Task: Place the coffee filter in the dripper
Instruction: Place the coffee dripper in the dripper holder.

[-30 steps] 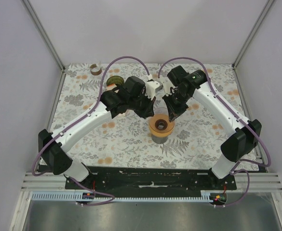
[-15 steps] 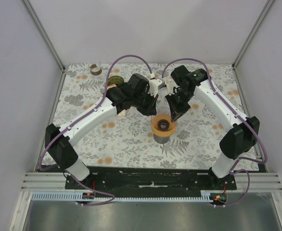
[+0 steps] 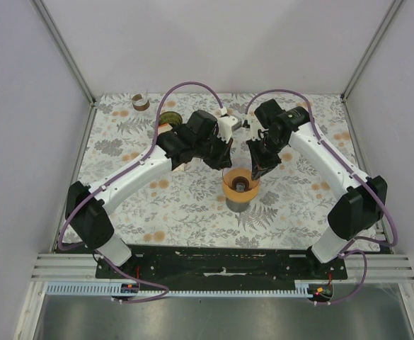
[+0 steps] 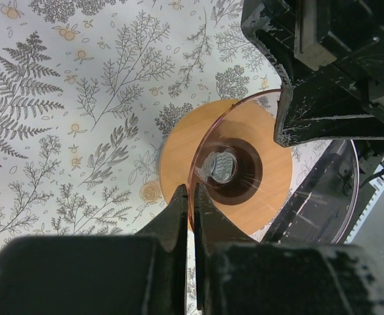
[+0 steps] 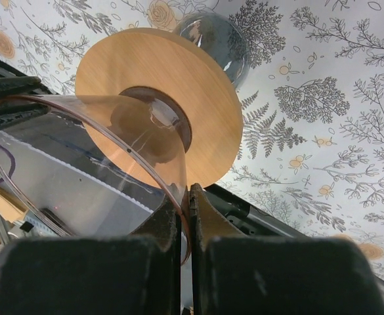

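Note:
The dripper (image 3: pixel 239 185), a clear pinkish cone set in a round wooden collar (image 4: pixel 178 154), stands mid-table on a dark glass vessel (image 5: pixel 213 38). My left gripper (image 3: pixel 226 167) is shut on the cone's thin rim (image 4: pixel 203 143) from the left; in the left wrist view its jaws (image 4: pixel 192 197) pinch the edge. My right gripper (image 3: pixel 255 170) is shut on the opposite side of the rim, with the clear cone wall (image 5: pixel 119 125) running into its jaws (image 5: pixel 185 197). I cannot make out the coffee filter in any view.
A small tape roll (image 3: pixel 141 102) and a green round object (image 3: pixel 168 117) lie at the back left, behind the left arm. Metal frame posts stand at the table's back corners. The floral tablecloth (image 3: pixel 291 198) covers the table.
The left arm swung in toward the dripper and its jaws closed on the cone's rim. The dripper shifted slightly to the right. The right gripper kept its hold.

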Available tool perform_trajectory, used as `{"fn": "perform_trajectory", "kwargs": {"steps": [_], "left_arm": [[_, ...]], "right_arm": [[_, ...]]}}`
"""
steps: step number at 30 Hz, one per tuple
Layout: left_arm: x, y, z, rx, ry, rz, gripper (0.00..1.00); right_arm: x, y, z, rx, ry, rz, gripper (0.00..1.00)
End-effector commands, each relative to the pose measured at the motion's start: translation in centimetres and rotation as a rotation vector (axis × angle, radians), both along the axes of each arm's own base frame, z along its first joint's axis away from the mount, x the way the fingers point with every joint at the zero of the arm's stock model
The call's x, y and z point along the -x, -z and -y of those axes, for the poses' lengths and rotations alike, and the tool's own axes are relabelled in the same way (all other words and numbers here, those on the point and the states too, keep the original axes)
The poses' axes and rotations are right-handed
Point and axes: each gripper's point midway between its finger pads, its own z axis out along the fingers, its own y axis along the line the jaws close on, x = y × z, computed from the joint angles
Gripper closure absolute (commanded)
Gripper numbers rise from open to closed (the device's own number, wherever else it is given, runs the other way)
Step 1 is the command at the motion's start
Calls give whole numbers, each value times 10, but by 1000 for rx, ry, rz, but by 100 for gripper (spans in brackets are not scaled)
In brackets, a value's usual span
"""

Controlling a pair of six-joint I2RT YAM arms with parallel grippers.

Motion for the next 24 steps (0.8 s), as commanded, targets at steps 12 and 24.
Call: {"fn": "perform_trajectory", "kwargs": {"steps": [12,24], "left_arm": [[56,117,-25,-246,203,-69,98],[53,112,-20,-252,222,-80,98]], "right_arm": [[-15,73,-16,124,-64,148,100],[-10,76,-19,101,-78,168,100]]}}
